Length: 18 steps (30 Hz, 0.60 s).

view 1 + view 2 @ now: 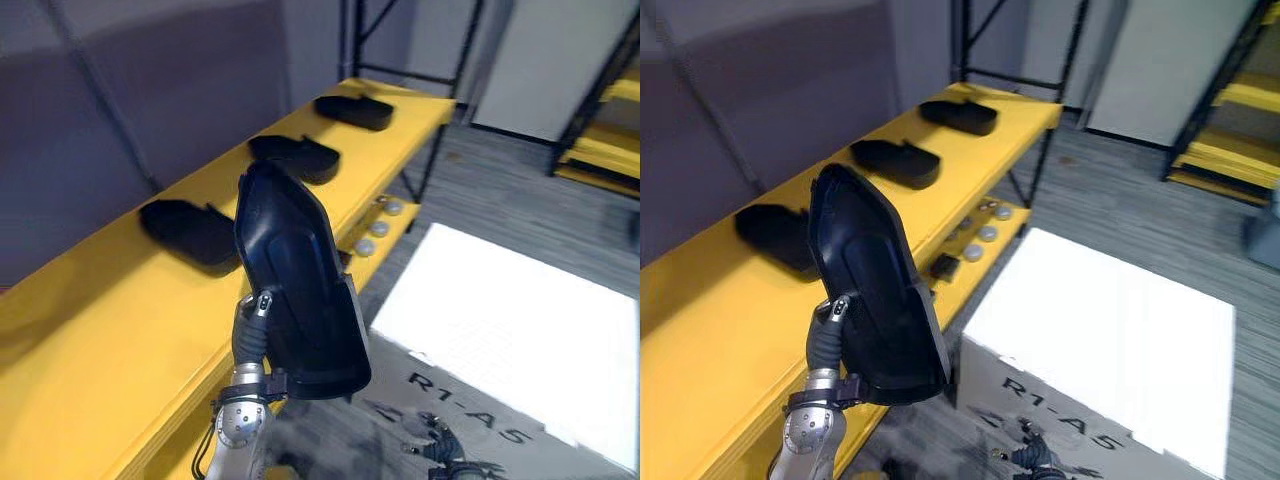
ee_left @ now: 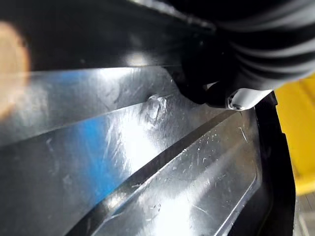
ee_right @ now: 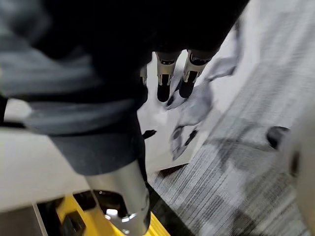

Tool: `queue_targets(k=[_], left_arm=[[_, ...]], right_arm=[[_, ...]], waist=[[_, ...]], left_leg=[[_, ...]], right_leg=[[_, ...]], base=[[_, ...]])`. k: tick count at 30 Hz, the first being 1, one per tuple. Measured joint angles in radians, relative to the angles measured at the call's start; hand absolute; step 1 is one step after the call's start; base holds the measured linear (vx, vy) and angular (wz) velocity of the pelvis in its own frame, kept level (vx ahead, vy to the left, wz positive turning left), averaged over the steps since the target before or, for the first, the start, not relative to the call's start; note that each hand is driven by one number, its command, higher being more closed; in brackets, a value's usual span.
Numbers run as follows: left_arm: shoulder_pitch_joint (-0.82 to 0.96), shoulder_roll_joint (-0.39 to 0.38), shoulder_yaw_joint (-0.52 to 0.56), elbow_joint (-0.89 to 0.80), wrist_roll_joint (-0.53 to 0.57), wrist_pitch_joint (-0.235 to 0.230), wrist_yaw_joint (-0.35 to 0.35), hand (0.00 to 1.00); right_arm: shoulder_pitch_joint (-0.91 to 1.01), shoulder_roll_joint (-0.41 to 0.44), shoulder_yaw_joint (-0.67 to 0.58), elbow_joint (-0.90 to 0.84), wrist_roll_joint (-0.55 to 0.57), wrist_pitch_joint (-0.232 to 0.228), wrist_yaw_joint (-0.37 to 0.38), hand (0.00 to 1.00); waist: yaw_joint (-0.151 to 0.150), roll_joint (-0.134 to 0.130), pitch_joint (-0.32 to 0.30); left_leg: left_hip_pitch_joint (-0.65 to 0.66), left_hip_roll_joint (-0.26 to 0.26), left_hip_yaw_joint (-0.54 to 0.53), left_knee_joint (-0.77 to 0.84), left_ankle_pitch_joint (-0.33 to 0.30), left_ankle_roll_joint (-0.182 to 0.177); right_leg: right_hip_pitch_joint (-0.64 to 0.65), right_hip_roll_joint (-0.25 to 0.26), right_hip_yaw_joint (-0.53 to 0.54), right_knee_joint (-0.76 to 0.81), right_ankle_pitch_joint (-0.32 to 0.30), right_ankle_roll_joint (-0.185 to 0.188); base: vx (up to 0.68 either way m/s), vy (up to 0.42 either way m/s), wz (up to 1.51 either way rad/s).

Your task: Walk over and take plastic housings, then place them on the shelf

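In the left eye view the left hand (image 1: 258,312) grips the black housing (image 1: 295,290) at its lower end, with the thumb on the near face and the fingers hidden behind. The housing stands upright in the air above the front edge of the yellow shelf (image 1: 110,340). Held so low, it can tip or slip out, I think. In the right eye view the nearest laid housing (image 1: 775,238) lies just behind it, so a careless lowering can knock it. If it is set too near the edge, the part may fall toward the white box (image 1: 1110,330). The left wrist view shows its glossy wall close against the hand, a surface that probably slides easily. In the right wrist view the right hand (image 3: 166,81) hangs empty with its fingers relaxed, giving no support.
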Motion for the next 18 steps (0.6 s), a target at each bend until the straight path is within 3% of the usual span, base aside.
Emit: queue_targets(k=[1,2,3,4,5,8,11,12,13,14,15,18], left_arm=[[-0.004,0.008,0.001,0.001,0.000,-0.001,0.001,1.00],[-0.015,0.007,0.000,0.002,0.000,-0.002,0.009,1.00],[-0.018,0.004,0.000,0.002,0.000,-0.002,0.011,1.00],[-0.019,0.007,0.000,0.006,0.001,-0.002,0.015,1.00],[-0.024,0.013,-0.002,0.006,0.001,-0.003,0.020,1.00],[-0.056,0.015,-0.010,0.011,0.005,-0.002,0.038,1.00],[-0.091,0.015,-0.043,0.025,0.021,0.001,0.045,1.00],[-0.102,0.014,-0.064,0.033,0.036,0.001,0.046,1.00],[-0.114,0.016,-0.072,0.041,0.048,0.001,0.050,1.00],[-0.119,0.016,-0.071,0.047,0.051,0.001,0.053,1.00],[-0.136,0.015,-0.068,0.070,0.057,0.001,0.068,1.00],[-0.144,0.013,-0.070,0.083,0.058,0.003,0.086,1.00]], right_arm=[[-0.005,0.004,0.000,0.017,-0.001,0.000,0.000,0.00],[-0.018,0.007,-0.006,0.039,-0.003,0.001,0.000,0.00],[-0.018,0.001,-0.011,0.039,-0.003,0.002,-0.001,0.00],[-0.016,0.010,-0.017,0.048,-0.003,0.004,-0.001,0.00],[-0.017,0.025,-0.016,0.048,-0.003,0.005,-0.001,0.00],[-0.048,0.048,-0.017,0.078,-0.004,0.007,-0.001,0.00],[-0.044,0.047,-0.038,0.075,-0.013,0.009,-0.001,0.00],[-0.038,0.043,-0.039,0.070,-0.012,0.010,-0.002,0.00],[-0.031,0.045,-0.035,0.069,-0.012,0.009,-0.001,0.00],[-0.029,0.050,-0.035,0.067,-0.012,0.009,0.000,0.00],[-0.022,0.056,-0.038,0.055,-0.008,0.009,0.000,0.00],[0.028,0.070,-0.038,-0.030,-0.002,0.009,-0.002,0.00]], waist=[[-0.008,-0.021,0.001],[-0.011,-0.005,0.001],[-0.016,0.006,0.001],[-0.028,-0.003,-0.006],[-0.031,-0.011,-0.012],[-0.033,-0.026,-0.005],[-0.042,-0.029,-0.003],[-0.060,-0.026,-0.005],[-0.081,-0.017,-0.001],[-0.089,-0.018,0.001],[-0.091,-0.024,0.003],[-0.094,-0.038,0.006]], left_leg=[[0.023,-0.006,0.074,-0.013,-0.008,0.013],[0.022,0.016,0.147,0.014,-0.009,0.021],[0.022,0.021,0.151,0.006,0.037,0.002],[0.031,-0.016,0.126,-0.029,0.057,-0.032],[0.037,-0.054,0.108,-0.069,0.072,-0.031],[0.022,-0.102,0.065,-0.054,0.056,-0.023],[0.028,-0.136,0.003,-0.031,0.021,-0.013],[0.043,-0.151,-0.042,-0.035,0.010,-0.005],[0.054,-0.144,-0.089,-0.040,0.002,-0.003],[0.058,-0.144,-0.112,-0.045,0.001,-0.004],[0.073,-0.147,-0.147,-0.057,0.000,-0.006],[0.097,-0.157,-0.234,-0.049,-0.008,-0.027]], right_leg=[[0.028,-0.027,-0.040,-0.045,0.006,0.004],[0.048,-0.037,-0.077,-0.050,0.011,0.022],[0.061,-0.038,-0.096,-0.047,0.010,0.033],[0.080,-0.057,-0.124,-0.058,0.012,0.052],[0.097,-0.063,-0.132,-0.086,0.015,0.055],[0.126,-0.098,-0.165,-0.077,0.031,0.072],[0.114,-0.163,-0.113,0.089,0.033,0.065],[0.060,-0.186,0.021,0.233,0.058,0.015],[-0.002,-0.151,0.203,0.323,-0.011,0.005],[-0.025,-0.118,0.274,0.333,-0.060,0.005],[-0.076,-0.054,0.399,0.335,-0.122,-0.002],[-0.164,0.087,0.638,0.265,-0.149,0.006]], base=[[0.07,0.174,1.17],[0.07,0.156,1.07],[0.08,0.168,0.97],[0.12,0.162,0.91],[0.12,0.153,0.84],[0.15,0.112,0.59],[0.17,0.168,0.72],[0.16,0.153,1.02],[0.15,0.061,1.07],[0.18,0.010,1.01],[0.17,-0.054,0.89],[0.12,-0.103,0.94]])
